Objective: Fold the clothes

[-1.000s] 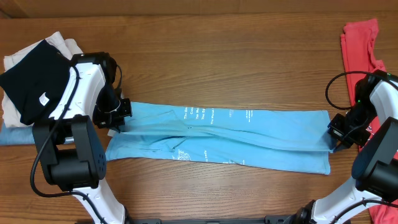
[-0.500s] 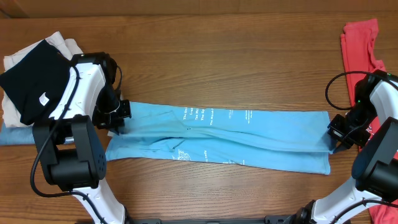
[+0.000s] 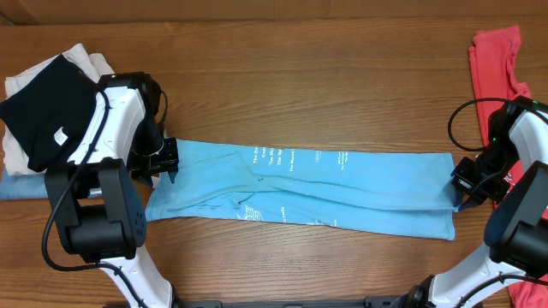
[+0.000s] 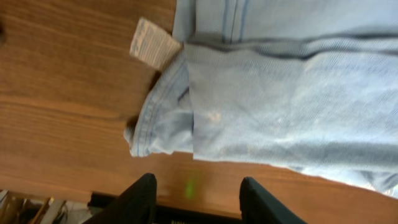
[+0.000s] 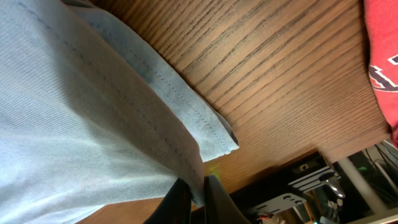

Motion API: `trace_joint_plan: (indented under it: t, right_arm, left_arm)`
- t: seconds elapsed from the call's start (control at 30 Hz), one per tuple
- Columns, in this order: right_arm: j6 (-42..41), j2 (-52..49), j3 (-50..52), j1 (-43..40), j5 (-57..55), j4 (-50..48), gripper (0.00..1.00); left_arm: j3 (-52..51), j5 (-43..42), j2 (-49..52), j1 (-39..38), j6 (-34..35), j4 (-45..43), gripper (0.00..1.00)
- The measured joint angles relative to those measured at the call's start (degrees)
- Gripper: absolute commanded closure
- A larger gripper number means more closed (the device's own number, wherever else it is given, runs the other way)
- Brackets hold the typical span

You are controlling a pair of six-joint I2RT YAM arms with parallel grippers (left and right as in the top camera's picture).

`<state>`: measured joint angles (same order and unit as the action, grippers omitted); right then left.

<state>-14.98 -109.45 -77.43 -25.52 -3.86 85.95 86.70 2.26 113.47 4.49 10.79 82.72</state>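
Light blue T-shirt (image 3: 300, 184) stretched in a long folded band across the middle of the wooden table (image 3: 300, 85).
Left gripper (image 4: 196, 199) released, jaws parted and empty over the shirt's left end, near its label (image 4: 152, 42); right gripper (image 5: 198, 193) clenched on the hem at the opposite end. Coral-red T-shirt (image 3: 497, 60) bunched at the far right corner, well apart; black garment (image 3: 43, 107) piled on cream cloth (image 3: 26, 81) far left.
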Motion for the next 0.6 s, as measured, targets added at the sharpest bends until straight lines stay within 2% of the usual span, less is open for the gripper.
trace_joint_plan:
  t: [0.2, 0.43, 0.5, 0.6]
  right_arm:
    - [0.02, 0.00, 0.00, 0.00, 0.00, -0.59, 0.89]
    - [0.02, 0.00, 0.00, 0.00, 0.00, -0.66, 0.91]
    - [0.00, 0.00, 0.00, 0.00, 0.00, -0.70, 0.96]
    - [-0.04, 0.00, 0.00, 0.00, 0.04, -0.59, 0.96]
  left_arm:
    - [0.00, -0.02, 0.00, 0.00, 0.02, -1.53, 0.67]
    - [0.00, -0.07, 0.00, 0.00, 0.04, -3.10, 0.69]
    - [0.00, -0.07, 0.00, 0.00, 0.04, -3.15, 0.69]
    - [0.00, -0.09, 0.00, 0.00, 0.04, -3.41, 0.69]
